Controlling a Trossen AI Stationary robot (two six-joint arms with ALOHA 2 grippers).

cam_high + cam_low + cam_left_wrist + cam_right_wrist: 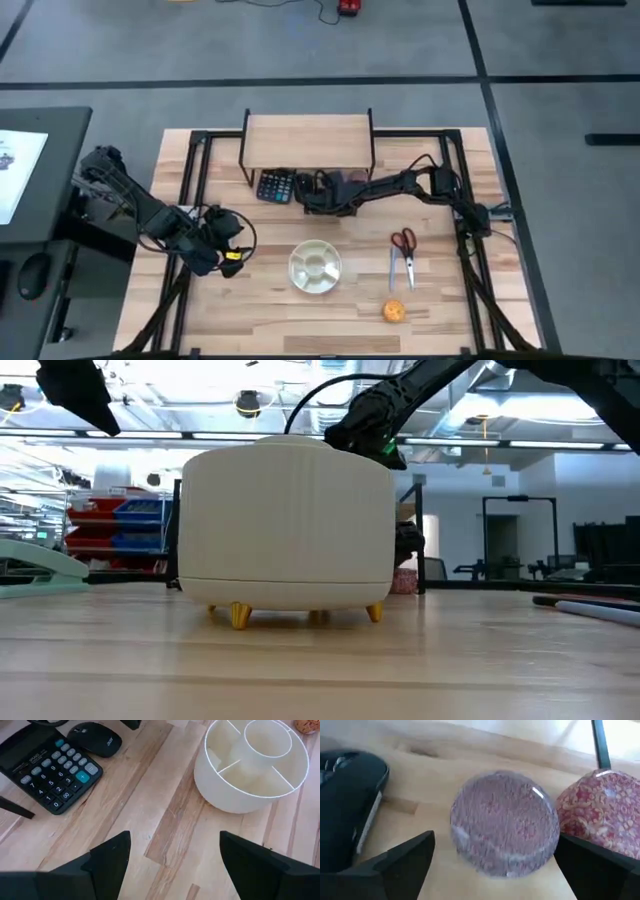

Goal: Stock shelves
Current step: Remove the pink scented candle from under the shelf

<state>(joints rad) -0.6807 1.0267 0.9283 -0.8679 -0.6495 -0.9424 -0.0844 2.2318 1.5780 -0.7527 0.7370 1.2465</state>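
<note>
The shelves (308, 138), a low riser with a light-wood top on thin black legs, stand at the table's far middle. In front of them on the tabletop lie a black calculator (275, 186) and a black mouse (305, 184). My right gripper (495, 857) reaches there from the right and is open. Its fingers stand on either side of a round tin with a pinkish pattern (505, 825), which rests on the wood. A red patterned ball (607, 812) sits just beside it. My left gripper (172, 865) hovers open over bare wood left of the white bowl.
A white divided bowl (315, 267) on small yellow feet (240, 615) stands at the near middle. Red-handled scissors (403, 255) and an orange ball (395, 311) lie toward the near right. A thin black shelf leg (600, 742) stands just beyond the tin.
</note>
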